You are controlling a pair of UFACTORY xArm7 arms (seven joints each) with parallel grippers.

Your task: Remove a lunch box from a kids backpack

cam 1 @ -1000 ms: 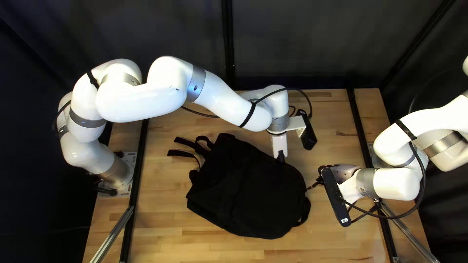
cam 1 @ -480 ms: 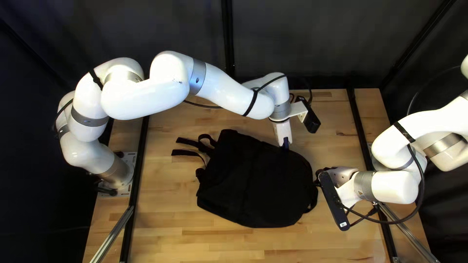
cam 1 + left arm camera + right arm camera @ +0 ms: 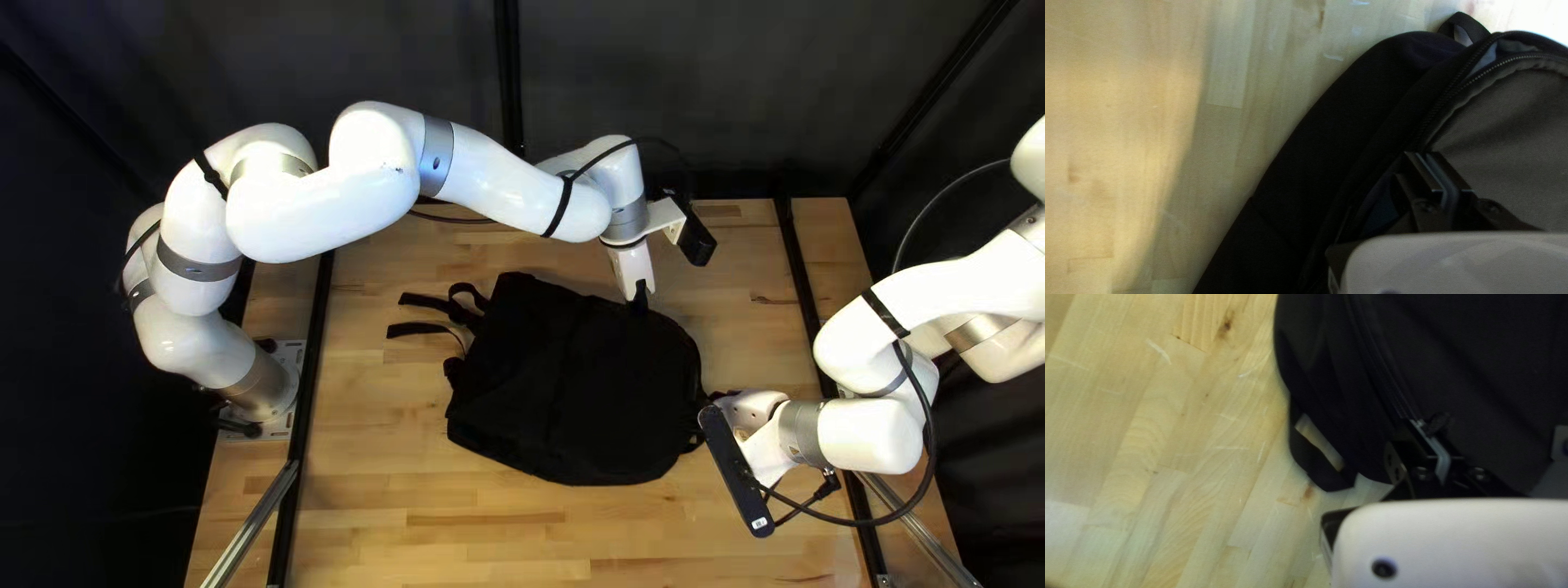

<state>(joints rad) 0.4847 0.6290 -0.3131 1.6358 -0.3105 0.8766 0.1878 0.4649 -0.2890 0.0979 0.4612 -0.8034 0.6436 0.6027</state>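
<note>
Black backpack (image 3: 566,392) sits at both jaws: left gripper (image 3: 639,292) pinches its open edge, right gripper (image 3: 721,396) clamps its zippered edge.

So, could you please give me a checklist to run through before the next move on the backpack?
1. Left gripper has its jaws shut on the backpack: ok.
2. Right gripper has its jaws shut on the pull: ok, as far as the view shows.
3. Zip parted ahead of the left gripper: ok.
4. Zip parted along its whole length: cannot tell.
5. Lunch box in sight: not ok, no view shows it.
6. Backpack resting on the table: ok.
</note>
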